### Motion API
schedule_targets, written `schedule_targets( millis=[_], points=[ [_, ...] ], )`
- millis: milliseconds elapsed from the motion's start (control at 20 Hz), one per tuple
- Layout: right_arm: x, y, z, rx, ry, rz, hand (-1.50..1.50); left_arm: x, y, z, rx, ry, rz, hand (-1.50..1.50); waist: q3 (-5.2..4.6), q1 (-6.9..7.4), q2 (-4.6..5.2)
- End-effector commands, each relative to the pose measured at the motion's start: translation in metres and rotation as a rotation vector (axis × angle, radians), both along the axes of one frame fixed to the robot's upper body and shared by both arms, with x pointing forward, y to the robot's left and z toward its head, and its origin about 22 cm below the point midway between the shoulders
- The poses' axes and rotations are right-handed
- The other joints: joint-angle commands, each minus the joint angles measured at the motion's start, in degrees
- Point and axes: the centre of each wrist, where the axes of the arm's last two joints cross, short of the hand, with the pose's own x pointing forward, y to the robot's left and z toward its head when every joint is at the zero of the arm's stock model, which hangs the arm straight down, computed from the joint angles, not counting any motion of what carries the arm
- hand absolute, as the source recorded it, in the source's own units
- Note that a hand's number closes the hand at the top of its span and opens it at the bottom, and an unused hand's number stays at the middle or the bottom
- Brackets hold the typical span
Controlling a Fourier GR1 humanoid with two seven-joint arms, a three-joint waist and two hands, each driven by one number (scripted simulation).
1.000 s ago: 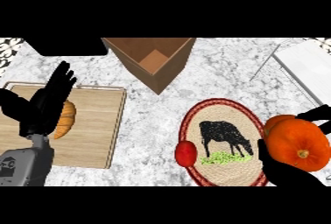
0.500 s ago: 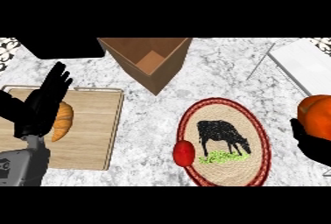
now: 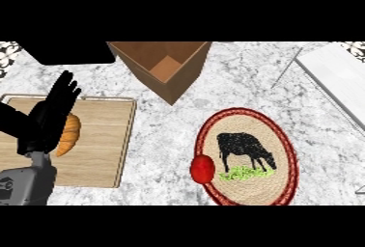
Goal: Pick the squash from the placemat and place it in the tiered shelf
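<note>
The black left hand rests at the left edge with fingers straight and spread, pointing up over the light wooden cutting board and partly covering an orange croissant. The right hand and the squash are out of view. A small red tomato sits on the oval woven placemat's left rim on the marble worktop.

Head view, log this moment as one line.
left hand open, resting over wooden cutting board | right hand out of view | round woven placemat holds no squash
</note>
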Motion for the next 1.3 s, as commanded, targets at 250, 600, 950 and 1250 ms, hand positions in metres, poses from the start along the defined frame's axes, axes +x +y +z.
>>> schedule_targets(
  millis=[250,600,950,1250],
  points=[
    [-0.019,-0.110,0.003,0.142,0.011,-0.154,1.50,0.009,-0.010,0.009,0.016,-0.017,-0.032,0.00,-0.19,1.72,0.41],
    [0.011,-0.140,-0.024,0.096,-0.153,-0.172,-1.50,0.006,-0.011,-0.002,0.014,-0.010,-0.037,0.00,-0.18,2.39,0.52],
    [0.007,-0.183,0.010,0.145,-0.269,-0.153,-1.50,0.012,-0.004,-0.007,0.012,-0.015,-0.037,0.00,-0.21,2.16,0.45],
    [-0.031,-0.229,0.025,0.296,-0.078,-0.011,-1.50,0.014,0.002,0.009,0.015,0.007,-0.028,0.00,-0.20,1.11,0.19]
  ],
)
